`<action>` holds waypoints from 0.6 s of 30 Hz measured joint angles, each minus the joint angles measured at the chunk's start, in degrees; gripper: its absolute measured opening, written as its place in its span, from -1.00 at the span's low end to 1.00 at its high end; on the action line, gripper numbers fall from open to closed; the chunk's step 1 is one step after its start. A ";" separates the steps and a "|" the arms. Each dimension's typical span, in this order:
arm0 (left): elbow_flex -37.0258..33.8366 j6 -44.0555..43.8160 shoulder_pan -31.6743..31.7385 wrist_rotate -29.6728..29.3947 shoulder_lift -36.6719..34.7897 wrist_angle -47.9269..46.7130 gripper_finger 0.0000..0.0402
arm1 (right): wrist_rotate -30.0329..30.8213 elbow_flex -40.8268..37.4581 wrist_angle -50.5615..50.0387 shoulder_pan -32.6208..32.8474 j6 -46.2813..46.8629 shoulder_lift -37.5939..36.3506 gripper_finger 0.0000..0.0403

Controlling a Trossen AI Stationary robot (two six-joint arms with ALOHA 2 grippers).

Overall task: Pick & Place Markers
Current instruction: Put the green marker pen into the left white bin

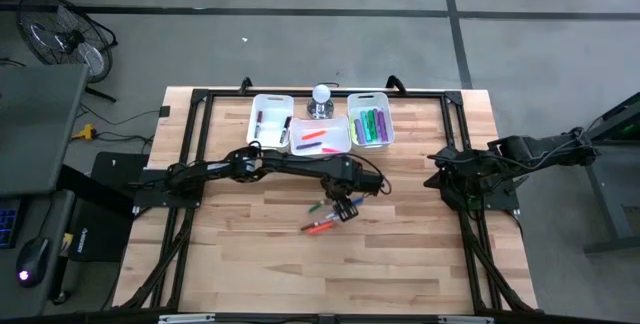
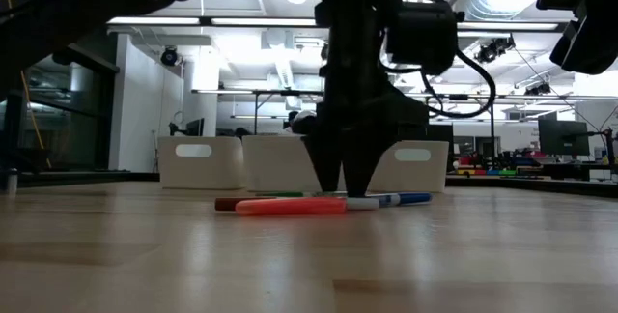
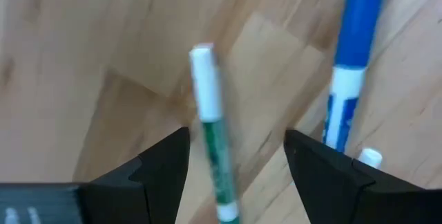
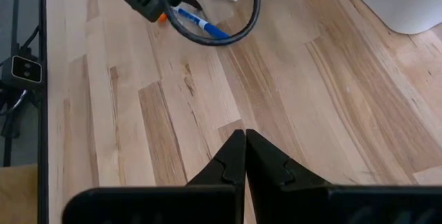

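While the left gripper [image 1: 345, 210] sits low over the loose markers mid-table, its fingers [image 3: 166, 165] are spread wide with a green marker [image 3: 210, 134] lying on the wood between them, not gripped. A blue marker [image 3: 351, 65] lies just beside it, outside one finger. In the low view the fingertips reach down to about table level right behind an orange marker [image 2: 290, 207], with the blue one [image 2: 391, 199] poking out to the side. From above, the loose ones cluster under and just in front of the gripper: green [image 1: 316, 207], orange/red [image 1: 320, 226].

Three white bins [image 1: 270, 120] sit at the far edge of the table [image 1: 420, 254]. One holds a couple of dark markers, the middle one red/orange, the third a packed row of green and purple [image 1: 371, 126].

Right gripper [image 4: 245, 156] parked over bare wood at the right side, well apart from the markers, fingers pressed together, nothing in them.
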 joint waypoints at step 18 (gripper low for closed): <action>-0.06 -0.37 0.87 1.37 0.20 0.20 0.18 | -0.22 0.00 -0.17 0.00 -0.03 0.00 -1.00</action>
